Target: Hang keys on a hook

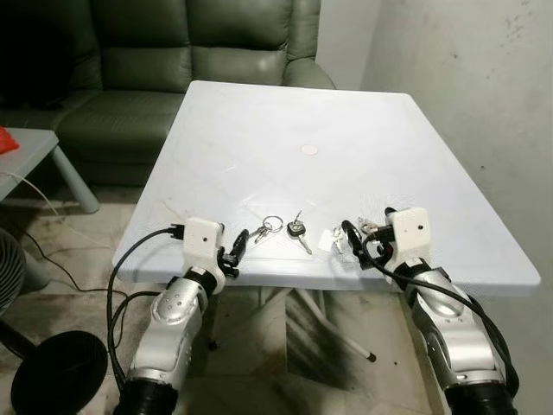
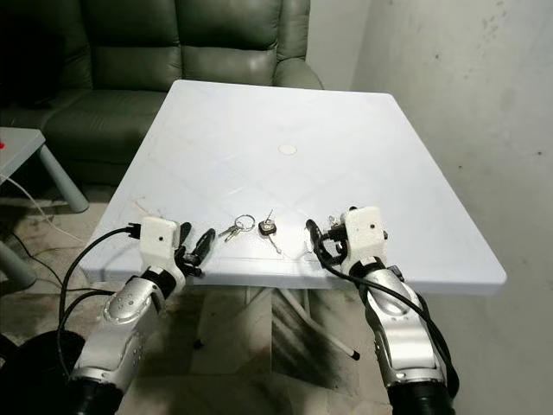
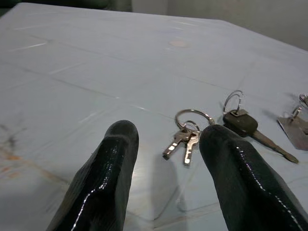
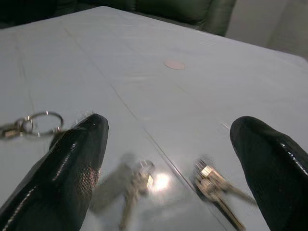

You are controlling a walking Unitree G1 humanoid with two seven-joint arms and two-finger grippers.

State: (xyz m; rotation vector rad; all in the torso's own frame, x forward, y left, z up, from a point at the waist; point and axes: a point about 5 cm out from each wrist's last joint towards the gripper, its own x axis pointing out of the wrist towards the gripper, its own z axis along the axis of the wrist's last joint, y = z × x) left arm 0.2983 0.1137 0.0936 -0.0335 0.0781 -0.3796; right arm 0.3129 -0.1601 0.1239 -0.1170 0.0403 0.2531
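On the near part of the white table (image 1: pixel 294 112) lie several keys. A silver pair on a ring (image 1: pixel 266 229) (image 3: pixel 186 137) lies just past my left gripper (image 1: pixel 238 247) (image 3: pixel 168 187), which is open and low at the front edge. Beside it lies a black-headed key (image 1: pixel 298 232) (image 3: pixel 241 123). My right gripper (image 1: pixel 358 241) (image 4: pixel 168 154) is open over two small brass keys (image 4: pixel 216 184) (image 4: pixel 134 185) and a white tag (image 1: pixel 331 239), holding nothing.
A dark green sofa (image 1: pixel 173 60) stands behind the table. A low grey side table (image 1: pixel 34 151) is at the left, with a black round base (image 1: pixel 60 367) on the floor. A plaster wall (image 1: pixel 484 86) runs along the right. Cables trail from both wrists.
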